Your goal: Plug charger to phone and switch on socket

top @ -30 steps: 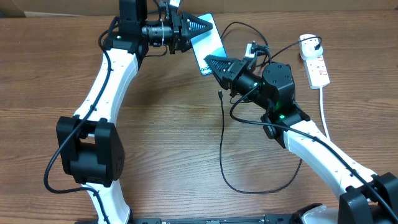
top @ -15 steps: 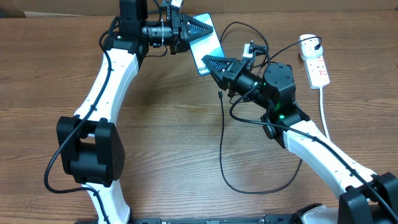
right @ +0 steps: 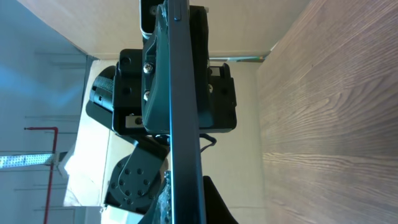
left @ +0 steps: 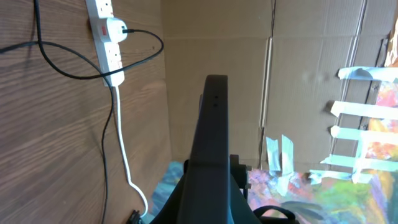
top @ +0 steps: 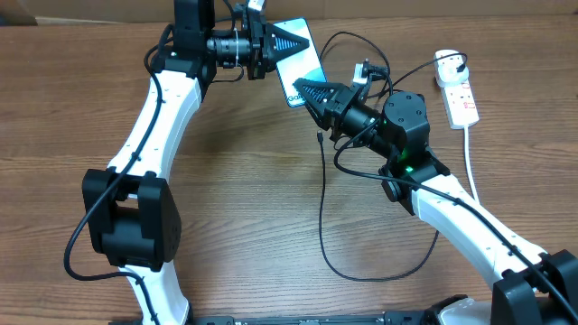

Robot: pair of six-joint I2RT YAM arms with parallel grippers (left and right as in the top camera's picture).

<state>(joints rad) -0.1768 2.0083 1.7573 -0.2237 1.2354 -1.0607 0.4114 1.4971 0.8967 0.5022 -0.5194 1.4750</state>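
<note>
The phone [top: 307, 65], light blue with a black edge, is held off the table between both grippers. My left gripper [top: 302, 41] is shut on its far end, pointing right. My right gripper [top: 302, 88] is shut on its near end, pointing left. The right wrist view shows the phone edge-on [right: 184, 124] between my fingers. The charger cable [top: 323, 208] runs from the plug in the socket [top: 461, 97] and loops over the table. Its black connector tip [top: 321, 137] lies on the wood just below the right gripper, apart from the phone. The socket also shows in the left wrist view [left: 107, 31].
The socket's thick white cord [top: 470, 153] runs down the right side of the table. The black cable makes a wide loop [top: 361, 275] near the front, by the right arm. A cardboard wall [left: 211, 37] stands behind the table.
The left gripper and the phone's far end have hardly shifted. The right gripper has hardly moved either. The cable tip has not moved.
</note>
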